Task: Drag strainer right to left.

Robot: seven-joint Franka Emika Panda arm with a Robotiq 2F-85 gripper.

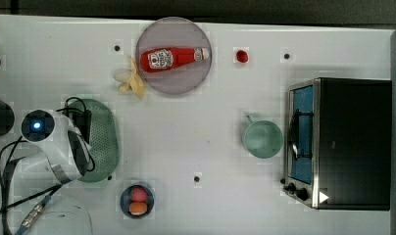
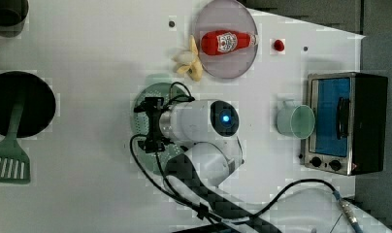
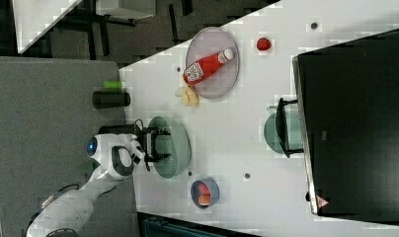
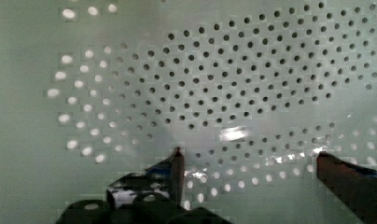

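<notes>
Here, end effector (image 4: 249, 161) spread wide, inside strainer (image 4: 200, 84), above its perforated floor

arm (image 1: 63, 147) hides strainer (image 1: 105, 142) left half, top view

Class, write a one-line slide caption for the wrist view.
Open gripper with both fingers apart, poised close over the perforated inside of the pale green strainer.

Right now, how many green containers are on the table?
2: the strainer under the gripper at the top view's left, and the mug beside the toaster oven. The arm may hide others.
</notes>
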